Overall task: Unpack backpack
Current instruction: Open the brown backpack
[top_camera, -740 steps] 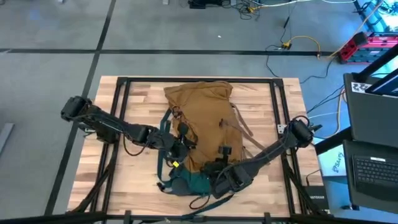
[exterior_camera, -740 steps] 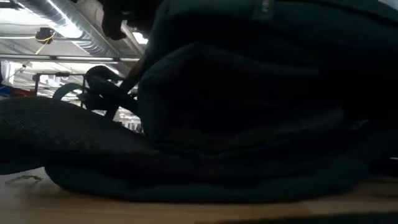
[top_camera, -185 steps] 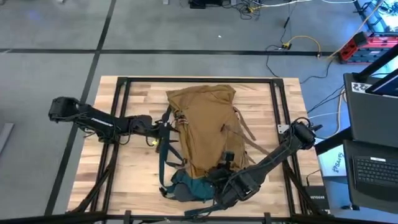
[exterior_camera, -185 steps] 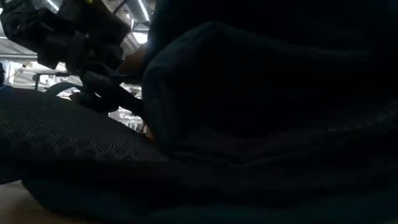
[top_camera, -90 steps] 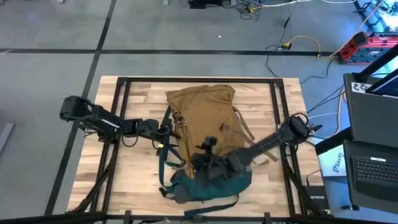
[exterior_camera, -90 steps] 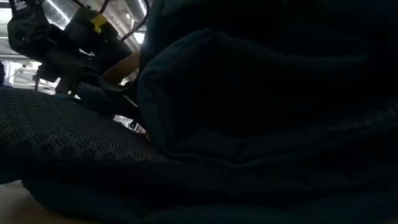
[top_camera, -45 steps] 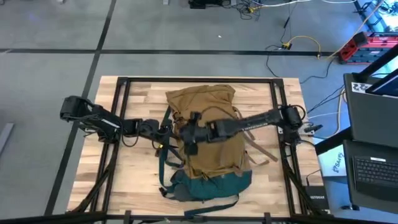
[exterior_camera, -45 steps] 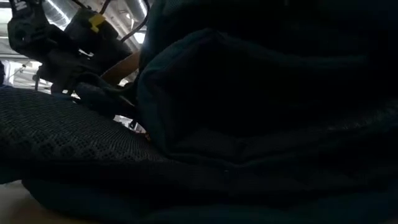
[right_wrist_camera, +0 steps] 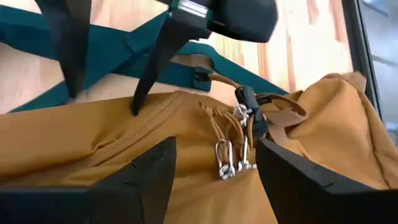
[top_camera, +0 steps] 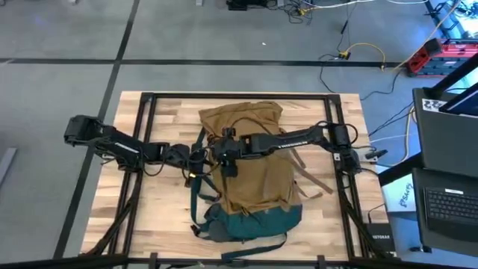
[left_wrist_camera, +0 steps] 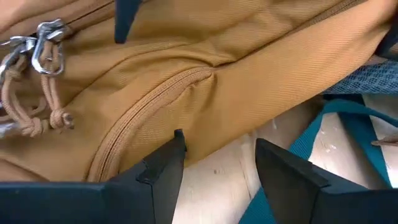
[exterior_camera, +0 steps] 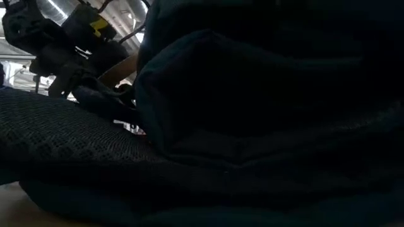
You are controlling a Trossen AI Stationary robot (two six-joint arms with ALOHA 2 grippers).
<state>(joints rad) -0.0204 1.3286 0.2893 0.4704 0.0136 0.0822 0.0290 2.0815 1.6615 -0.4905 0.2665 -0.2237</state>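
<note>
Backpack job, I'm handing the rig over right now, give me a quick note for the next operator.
Left gripper: open, at the backpack's left side, fingertips by the side zipper, holding nothing.
Right gripper: open, reached across over the backpack's upper left, just above the metal zipper pulls, holding nothing.
Backpack: lies flat mid-table, tan body with the teal base at the near edge, straps spread to the left.
Done: nothing visibly unpacked; no items lie out on the table.
Left: take hold of a pull, open the zipper, then remove whatever is inside.
</note>
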